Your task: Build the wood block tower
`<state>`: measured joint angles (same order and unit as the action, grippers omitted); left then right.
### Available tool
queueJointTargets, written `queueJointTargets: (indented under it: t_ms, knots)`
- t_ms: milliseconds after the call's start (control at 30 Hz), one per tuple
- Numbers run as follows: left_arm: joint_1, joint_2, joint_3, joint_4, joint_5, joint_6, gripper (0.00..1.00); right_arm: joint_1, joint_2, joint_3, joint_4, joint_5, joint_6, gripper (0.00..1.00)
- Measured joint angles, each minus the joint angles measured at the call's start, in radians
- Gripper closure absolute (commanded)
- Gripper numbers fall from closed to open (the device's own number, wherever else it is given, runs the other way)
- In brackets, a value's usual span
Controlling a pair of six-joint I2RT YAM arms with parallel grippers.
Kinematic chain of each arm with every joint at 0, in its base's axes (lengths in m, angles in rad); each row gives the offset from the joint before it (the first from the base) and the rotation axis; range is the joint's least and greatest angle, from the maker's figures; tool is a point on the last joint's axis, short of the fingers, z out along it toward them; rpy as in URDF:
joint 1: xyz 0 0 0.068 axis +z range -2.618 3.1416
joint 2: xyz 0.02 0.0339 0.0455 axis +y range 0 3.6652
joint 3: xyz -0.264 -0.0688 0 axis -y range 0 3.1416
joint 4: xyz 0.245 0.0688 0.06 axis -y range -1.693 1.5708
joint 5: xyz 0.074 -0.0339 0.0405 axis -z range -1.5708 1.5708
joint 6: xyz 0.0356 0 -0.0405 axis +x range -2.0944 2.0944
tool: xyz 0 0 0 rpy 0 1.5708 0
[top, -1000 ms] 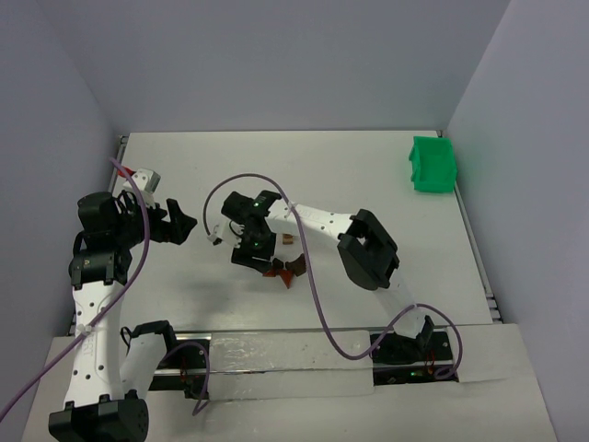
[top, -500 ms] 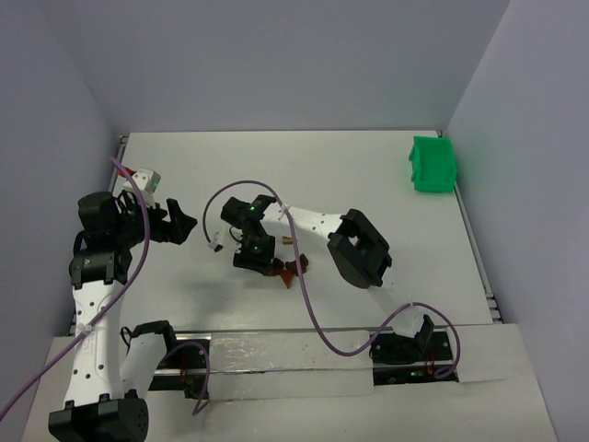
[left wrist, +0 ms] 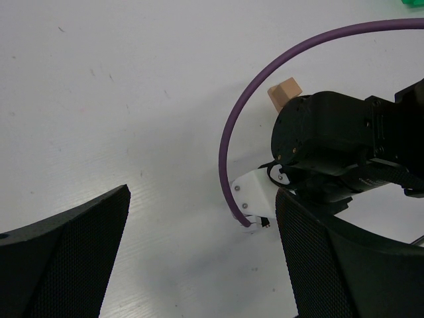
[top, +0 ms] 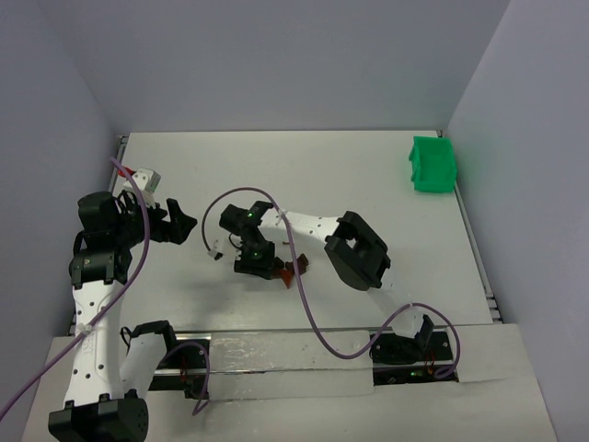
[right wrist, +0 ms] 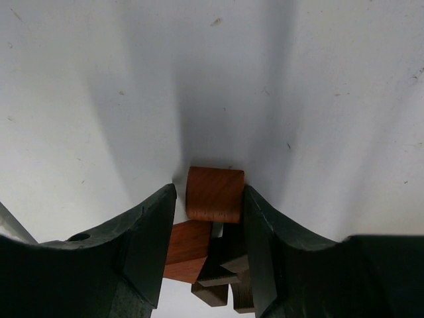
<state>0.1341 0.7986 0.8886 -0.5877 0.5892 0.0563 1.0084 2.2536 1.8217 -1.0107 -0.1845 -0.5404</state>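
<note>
Overhead view of a white table (top: pixel 368 175) with two robot arms mounted at the bottom edge. The right arm rises from the lower right, bends at a black elbow and stretches left to the centre of the frame, with its wrist tipped down at the table. The right gripper (top: pixel 262 266) is low over a small cluster of wood blocks (top: pixel 293 268).

In the right wrist view, its fingers (right wrist: pixel 149 245) bracket a reddish-brown block (right wrist: pixel 214 193). One finger is against it and a thin sliver of table shows at the other, so a firm pinch cannot be told. More reddish and dark brown pieces lie just below.

At the left edge, the left arm stands folded upright. The left gripper (top: pixel 182 226) points right with its fingers spread wide, holding nothing. A light tan block (left wrist: pixel 285 95) lies beyond the right wrist.
</note>
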Motion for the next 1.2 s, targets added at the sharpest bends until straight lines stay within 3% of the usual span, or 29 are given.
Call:
queueJointTargets:
  t_ms: [200,500,667,867,1200]
  knots:
    - [0.0,0.0,0.0,0.0,0.0,0.0,0.04,0.002,0.0,0.0,0.0,0.0,0.009,0.68]
    - [0.0,0.0,0.0,0.0,0.0,0.0,0.04,0.002,-0.046,-0.001,-0.026,-0.012,0.027,0.81]
    - [0.0,-0.003,0.0,0.0,-0.004,-0.002,0.04,0.0,-0.119,0.032,-0.084,-0.011,0.041,1.0]
    - [0.007,-0.021,0.0,0.005,-0.043,-0.02,0.04,-0.026,-0.139,0.083,-0.121,-0.01,0.163,1.0]
    - [0.007,-0.024,0.0,0.008,-0.09,-0.033,0.04,-0.215,-0.193,0.16,-0.109,0.089,0.634,1.0]
